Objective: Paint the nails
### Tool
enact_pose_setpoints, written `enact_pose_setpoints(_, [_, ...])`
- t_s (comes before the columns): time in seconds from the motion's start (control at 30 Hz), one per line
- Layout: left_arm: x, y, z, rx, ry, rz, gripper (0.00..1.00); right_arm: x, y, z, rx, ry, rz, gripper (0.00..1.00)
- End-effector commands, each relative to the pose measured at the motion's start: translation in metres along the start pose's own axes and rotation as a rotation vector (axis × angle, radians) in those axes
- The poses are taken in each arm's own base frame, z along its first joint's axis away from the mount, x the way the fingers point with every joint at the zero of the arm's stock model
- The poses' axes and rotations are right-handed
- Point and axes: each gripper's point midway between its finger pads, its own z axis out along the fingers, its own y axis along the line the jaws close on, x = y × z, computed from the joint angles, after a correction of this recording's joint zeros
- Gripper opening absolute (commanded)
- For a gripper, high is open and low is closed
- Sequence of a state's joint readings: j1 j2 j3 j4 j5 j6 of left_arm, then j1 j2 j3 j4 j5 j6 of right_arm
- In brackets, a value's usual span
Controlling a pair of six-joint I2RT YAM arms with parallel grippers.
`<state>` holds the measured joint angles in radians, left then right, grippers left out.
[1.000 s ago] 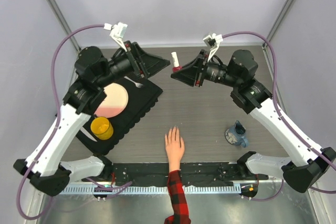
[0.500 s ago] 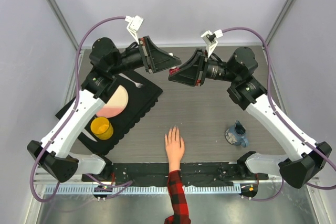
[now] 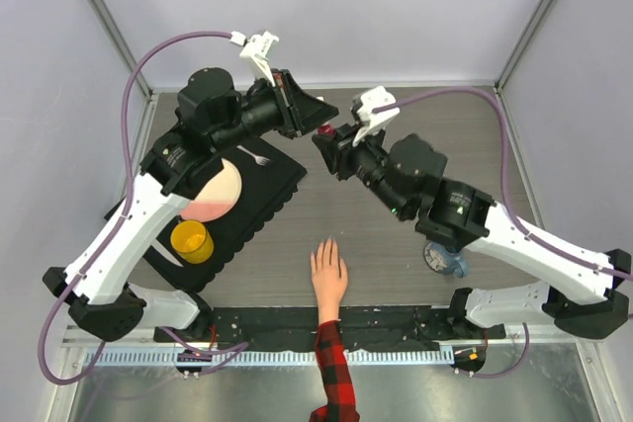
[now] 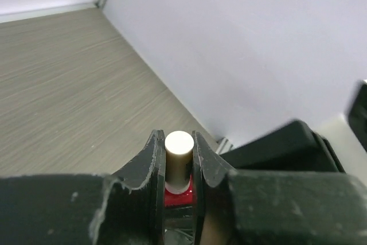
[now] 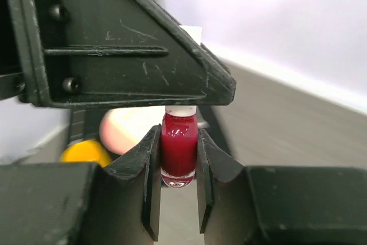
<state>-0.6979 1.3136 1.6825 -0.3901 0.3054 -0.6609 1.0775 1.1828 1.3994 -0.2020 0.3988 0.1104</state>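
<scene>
Top view: L arm and R arm meet over the far-centre of the counter (image 3: 396,214). Left hand (image 3: 318,125) and right hand (image 3: 323,141) are tip to tip, w/ a small red polish bottle (image 3: 325,130) pinched between them. Dummy arm (image 3: 328,274) lies palm down at the near-centre edge, fingers pointing away from the bases, plaid sleeve (image 3: 334,373) trailing off the near side. The nails (image 3: 323,245) are at its fingertips, too small to make out, well apart from both hands and the bottle. On the left, a black mat (image 3: 259,197) carries a pink plate (image 3: 213,193), a yellow cup (image 3: 191,241) and a fork (image 3: 255,156). A small blue jug (image 3: 445,254) sits near-right, partly under the R arm.

L wrist view: left hand is narrow, its two fingers pressed on either side of the white cap (image 4: 178,152). The bottle's red body shows just below the cap. Black and white parts of the R arm fill the right side. Wood-grain counter and pale wall lie behind.

R wrist view: right hand is narrow too, clamped on the red glass body of the bottle, which stands upright and clear of the counter. The left hand's black finger spans the frame just above, covering most of the cap; one white corner peeks out. Plate and cup are blurred behind on the left.
</scene>
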Motion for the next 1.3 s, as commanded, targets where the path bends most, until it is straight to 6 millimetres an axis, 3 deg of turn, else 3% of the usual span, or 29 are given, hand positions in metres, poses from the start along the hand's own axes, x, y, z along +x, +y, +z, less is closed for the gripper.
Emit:
enact_pose_setpoints(0.0, [0.016,0.033,0.013,-0.218,0.034,0.016,0.0,-0.016,-0.041,-0.009,0.4,-0.035,-0.266,0.01])
enact_pose_setpoints(0.07, [0.012,0.029,0.013,-0.209,0.032,0.016,0.0,-0.017,-0.026,-0.001,0.329,-0.043,-0.255,0.01])
enact_pose_setpoints(0.2, [0.01,0.028,0.009,-0.205,0.012,0.024,0.02,-0.016,-0.012,-0.002,0.21,-0.067,-0.228,0.01])
enact_pose_setpoints(0.23, [0.006,0.023,0.005,-0.188,-0.002,0.028,0.08,-0.014,-0.01,-0.004,0.172,-0.069,-0.198,0.01])
enact_pose_setpoints(0.27, [0.004,0.019,0.003,-0.171,-0.007,0.034,0.3,-0.013,-0.01,-0.004,0.142,-0.067,-0.176,0.01])
enact_pose_setpoints(0.3, [0.006,0.019,0.001,-0.16,-0.003,0.05,0.42,-0.013,-0.009,-0.002,0.092,-0.067,-0.156,0.01])
enact_pose_setpoints(0.37, [-0.003,0.008,-0.009,-0.119,-0.042,0.062,0.58,-0.008,-0.013,-0.004,0.037,-0.047,-0.093,0.01])
enact_pose_setpoints(0.4, [-0.001,0.011,-0.011,-0.119,-0.043,0.065,0.61,-0.007,-0.004,-0.004,-0.054,-0.035,-0.055,0.01])
enact_pose_setpoints(0.43, [-0.006,0.009,-0.013,-0.101,-0.067,0.073,0.64,-0.005,-0.018,-0.002,-0.05,-0.025,-0.033,0.01])
enact_pose_setpoints(0.47, [-0.014,0.006,-0.023,-0.093,-0.098,0.077,0.69,-0.009,-0.018,-0.006,-0.087,-0.03,0.008,0.01])
enact_pose_setpoints(0.67, [-0.025,0.001,-0.035,0.06,-0.12,-0.018,0.72,-0.015,-0.013,-0.018,-0.419,0.014,0.138,0.01])
enact_pose_setpoints(0.77, [-0.03,0.002,-0.03,0.143,-0.104,-0.112,0.7,-0.023,-0.007,-0.027,-0.587,0.037,0.229,0.01])
enact_pose_setpoints(0.8, [-0.023,-0.004,-0.025,0.205,-0.052,-0.126,0.69,-0.021,-0.005,-0.026,-0.617,0.076,0.323,0.01])
enact_pose_setpoints(0.9, [-0.028,-0.02,-0.017,0.32,-0.026,-0.131,0.65,-0.038,0.002,-0.031,-0.769,0.035,0.41,0.01])
enact_pose_setpoints(0.97, [-0.028,-0.024,-0.015,0.352,-0.011,-0.146,0.59,-0.037,0.004,-0.032,-0.811,0.047,0.438,0.01])
enact_pose_setpoints(1.2, [-0.031,-0.029,-0.013,0.399,-0.018,-0.138,0.57,-0.029,0.003,-0.023,-0.824,0.079,0.482,0.01])
enact_pose_setpoints(1.27, [-0.028,-0.027,-0.011,0.398,0.003,-0.139,0.51,-0.029,0.002,-0.021,-0.818,0.076,0.489,0.01])
